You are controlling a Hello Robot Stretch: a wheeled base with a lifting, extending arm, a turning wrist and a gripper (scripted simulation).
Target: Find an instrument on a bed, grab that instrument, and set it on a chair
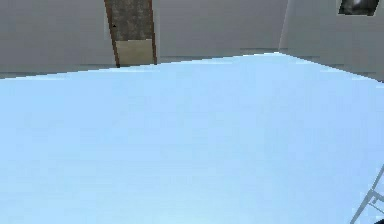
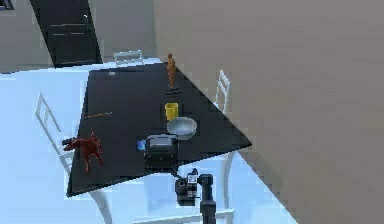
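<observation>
Arm side view: a dark table (image 2: 120,110) stands along a tan wall (image 2: 300,80), with white chairs (image 2: 223,88) set around it. On the tabletop, from far to near:
- A small brown object (image 2: 172,70) stands upright with its long axis vertical. Its human-like shape shows that it is a figurine.
- A yellow cup (image 2: 172,110) stands just beyond a grey bowl (image 2: 182,126).
- A dark and silver box-shaped appliance (image 2: 160,151) sits near the table's near edge.
- A red figure (image 2: 88,148) lies toward the view's left.

A dark door (image 2: 65,30) is at the upper left.

The arm (image 2: 207,205) rises from the bottom edge. The gripper (image 2: 182,186) is at the table's near edge, just below the appliance. The state of the jaws cannot be told, nor whether anything is held. No print on any object can be read.

Forward view: pale blue floor (image 1: 180,140) runs to a grey wall (image 1: 220,30) with a brown panel (image 1: 130,30). Part of a white chair frame (image 1: 376,200) shows at the right edge. The instrument's location cannot be told.
</observation>
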